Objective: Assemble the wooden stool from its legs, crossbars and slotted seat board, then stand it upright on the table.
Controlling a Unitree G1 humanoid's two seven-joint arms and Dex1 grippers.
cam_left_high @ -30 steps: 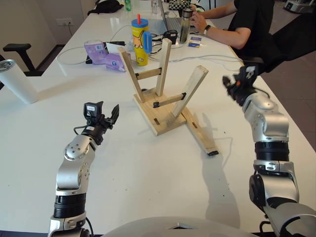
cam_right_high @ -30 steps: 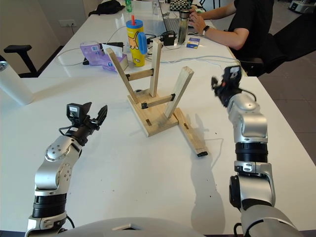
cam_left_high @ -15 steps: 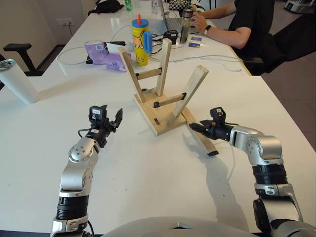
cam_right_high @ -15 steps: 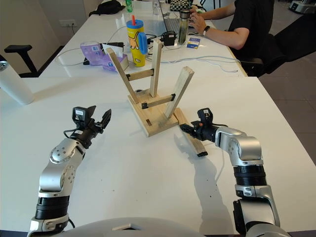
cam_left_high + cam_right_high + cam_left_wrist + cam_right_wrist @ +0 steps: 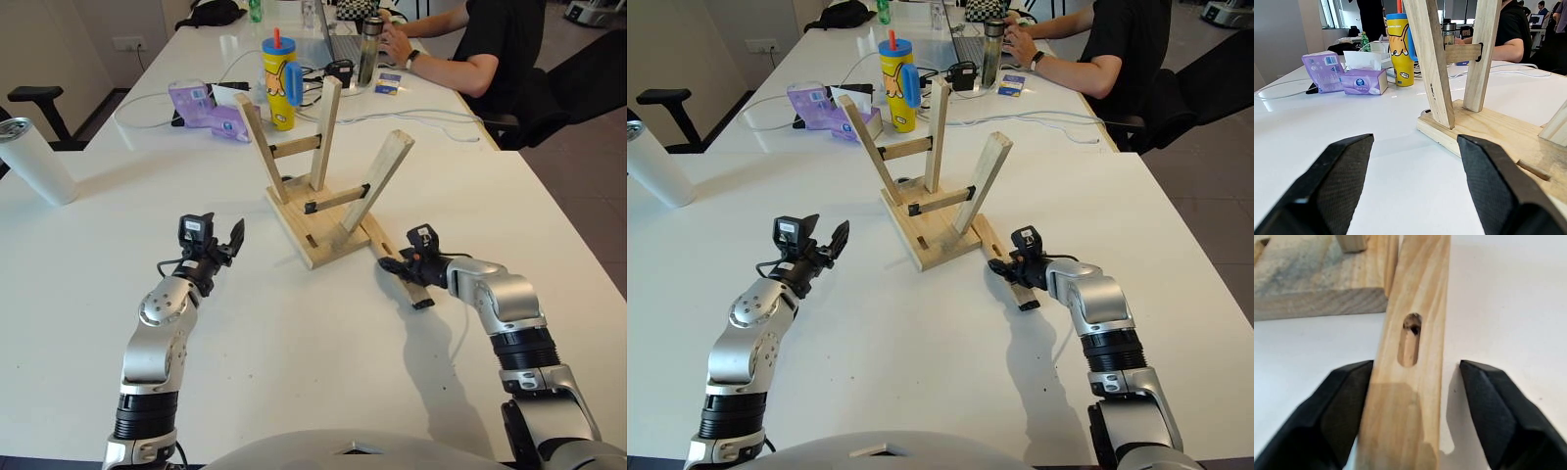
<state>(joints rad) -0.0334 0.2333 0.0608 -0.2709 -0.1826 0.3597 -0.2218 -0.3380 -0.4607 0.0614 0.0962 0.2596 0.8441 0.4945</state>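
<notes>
The slotted seat board (image 5: 315,238) lies upside down mid-table with three legs (image 5: 257,147) standing up from it, two joined by a crossbar and the third holding another crossbar with a free end. A fourth, loose leg (image 5: 419,292) lies flat just right of the board. My right gripper (image 5: 394,265) is low over that leg and open. In the right wrist view its fingers (image 5: 1337,416) straddle the loose leg (image 5: 1418,293) beside a slot hole, with a small gap on one side. My left gripper (image 5: 219,236) hovers open left of the board, nothing between its fingers (image 5: 1347,166), facing the seat board (image 5: 1488,127).
A white tumbler (image 5: 34,162) stands at the far left. Purple tissue packs (image 5: 201,108), a yellow cup (image 5: 280,83) and cables sit behind the stool. A person works at the far end. The table's right edge (image 5: 578,245) runs close to my right arm.
My right arm came down from a raised pose at the right and set its open fingers around the loose leg, then slid slightly nearer. The left gripper barely moved.
</notes>
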